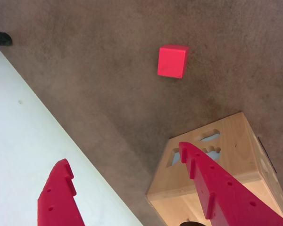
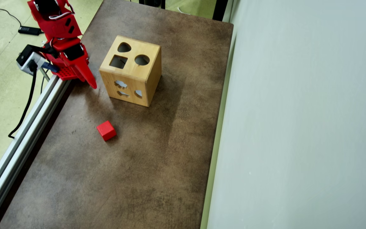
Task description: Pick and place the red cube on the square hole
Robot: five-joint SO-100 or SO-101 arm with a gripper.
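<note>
Nothing of the task is yet done. The red cube [image 2: 106,130] is seen resting on the brown counter [image 2: 157,165], well apart from the wooden shape-sorter box [image 2: 131,70] and clear of everything else. In the wrist view the red cube [image 1: 172,61] lies ahead of the gripper [image 1: 125,162], beyond the fingertips and nearer the right finger [image 1: 217,183] than the left finger [image 1: 59,193].

The gripper is partly open, with bare counter showing between the fingers, and nothing is held. In the overhead view the gripper [image 2: 87,78] is placed at the counter's left edge, just beside the box's left side; its height above the counter cannot be judged with confidence from either view.

The square hole [image 2: 118,61] is found on the box's top face, beside the round cut-out [image 2: 142,59] and below the heart-shaped cut-out [image 2: 124,47], and it appears empty and dark.

All steps are judged to remain: the cube must be reached and grasped, lifted above the box, aligned with the square hole and released.
</note>
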